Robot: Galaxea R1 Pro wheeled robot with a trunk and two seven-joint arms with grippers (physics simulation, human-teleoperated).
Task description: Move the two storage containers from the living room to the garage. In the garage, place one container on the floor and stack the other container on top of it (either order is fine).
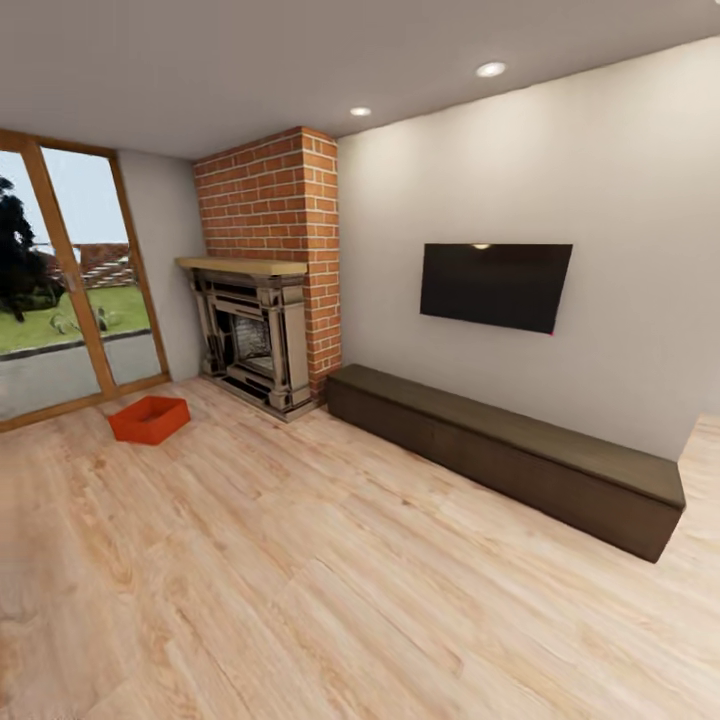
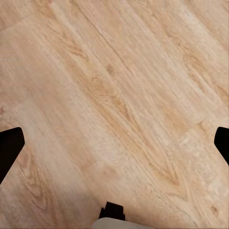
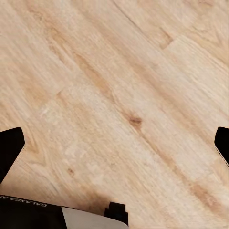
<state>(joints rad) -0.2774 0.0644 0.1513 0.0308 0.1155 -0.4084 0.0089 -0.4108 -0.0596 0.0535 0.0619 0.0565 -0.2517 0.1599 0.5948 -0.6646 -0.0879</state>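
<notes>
Living room, light wood plank floor (image 1: 330,590). One orange-red bin (image 1: 150,419) sits on the planks near the glass door (image 1: 60,290), left of the brick fireplace (image 1: 265,300). Dark low cabinet (image 1: 500,450) runs along the white wall under the TV (image 1: 495,285). Left hand (image 2: 114,143) and right hand (image 3: 114,145) both spread wide, empty, over bare planks.

A wall-mounted television (image 1: 496,285) hangs above a dark low cabinet (image 1: 510,455) beside a brick fireplace (image 1: 265,290).
</notes>
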